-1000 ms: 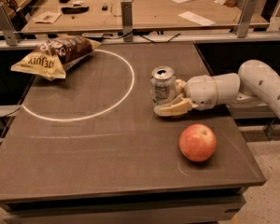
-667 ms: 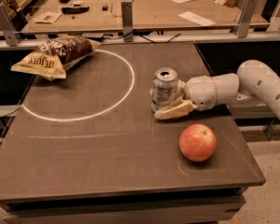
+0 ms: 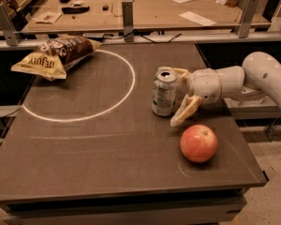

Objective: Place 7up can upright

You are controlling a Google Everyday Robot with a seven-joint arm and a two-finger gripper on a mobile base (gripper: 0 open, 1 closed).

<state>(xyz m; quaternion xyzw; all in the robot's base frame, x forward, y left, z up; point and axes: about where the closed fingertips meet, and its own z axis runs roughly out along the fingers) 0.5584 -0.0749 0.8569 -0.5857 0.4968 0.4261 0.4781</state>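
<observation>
The 7up can (image 3: 164,93), silver with a pull-tab top, stands upright on the dark table (image 3: 107,149), just right of the white circle (image 3: 79,86). My gripper (image 3: 177,96) reaches in from the right and sits around the can's right side. Its fingers are open: the near finger (image 3: 186,110) angles away from the can toward the front, and the far finger (image 3: 179,72) lies behind the can's top. The can stands on the table by itself.
A red apple (image 3: 198,143) lies in front of the gripper, near the table's right front edge. A brown-and-yellow chip bag (image 3: 56,55) lies at the back left on the circle's edge. A wooden bench (image 3: 145,8) with clutter stands behind the table.
The can has come down slightly and stands on the table. The near finger has swung away from the can, so the gripper has opened. The apple and bag have not moved.
</observation>
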